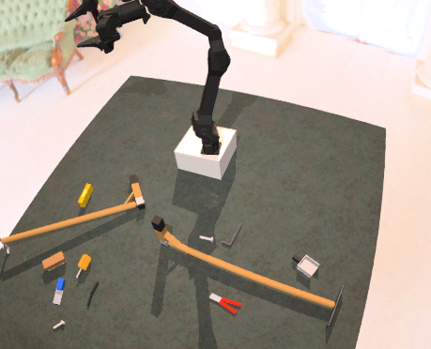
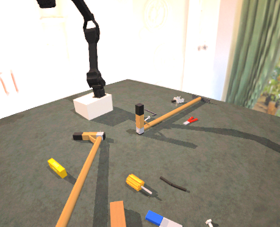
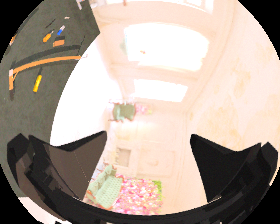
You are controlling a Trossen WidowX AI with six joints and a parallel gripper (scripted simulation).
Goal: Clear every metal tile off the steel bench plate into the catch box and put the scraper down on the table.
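the black arm (image 1: 210, 91) (image 2: 93, 58) rises from a plain white block (image 1: 198, 163) (image 2: 93, 109), and its gripper (image 1: 72, 33) (image 3: 149, 134) hangs in the air beyond the table edge, released, with two dark, pointed, wedge-shaped fingers spread well apart and nothing between them. the long scraper (image 1: 250, 272) (image 2: 174, 112) seems to be the tool with the wide, thin, dark crossbar, though the top view shows that end too small to be sure; it lies on the mottled grey-green table (image 1: 283, 188) (image 2: 232, 171) (image 3: 21, 115), well apart from the gripper. its round shaft looks like smooth orange-tan wood, and a squared grip with a black cap stands upright at the near end. a second long-handled tool (image 1: 71, 222) (image 2: 80, 183) (image 3: 46, 60) has a similar shaft, a grip lying flat and a pale, metallic-looking head. near it lie a glossy yellow block (image 1: 85, 195) (image 2: 57, 168) (image 3: 37, 83), a matte orange-brown block (image 1: 53, 261) (image 2: 118, 213) (image 3: 58, 43) and a screwdriver (image 1: 84, 263) (image 2: 135, 182) with a ribbed yellow-orange handle. near the crossbar sits a shallow, square, whitish tray (image 1: 308, 265) (image 2: 179, 99)
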